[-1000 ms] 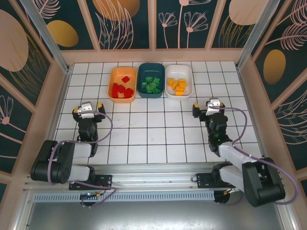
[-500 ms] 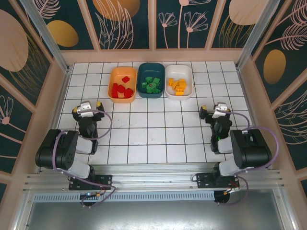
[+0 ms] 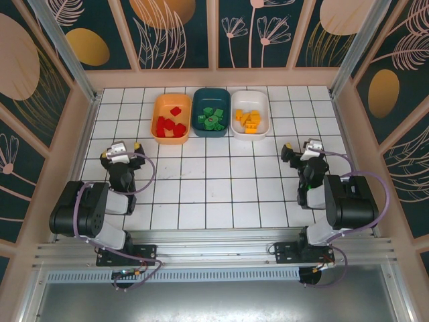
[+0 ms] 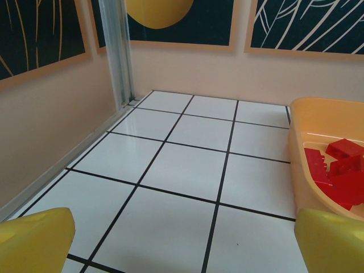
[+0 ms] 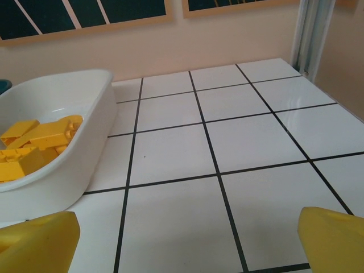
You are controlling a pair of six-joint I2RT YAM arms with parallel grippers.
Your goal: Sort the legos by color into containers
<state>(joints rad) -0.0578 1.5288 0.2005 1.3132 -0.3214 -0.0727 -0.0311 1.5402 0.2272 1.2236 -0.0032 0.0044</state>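
White tiled table (image 3: 214,181), black grout lines, glossy. Low beige wall (image 3: 214,77) on three sides. Above it, dark teal panels (image 3: 177,30) with leaf outlines and orange ovals, in beige frames. Left post (image 3: 62,47), aluminium, at the far-left corner; right post (image 3: 362,47) at the far-right corner. Metal rail (image 3: 214,258) along the near edge, grey sheet (image 3: 214,302) beyond it.

No readable text, label, brand, number or sign appears anywhere in these views, neither on the walls nor on any object.
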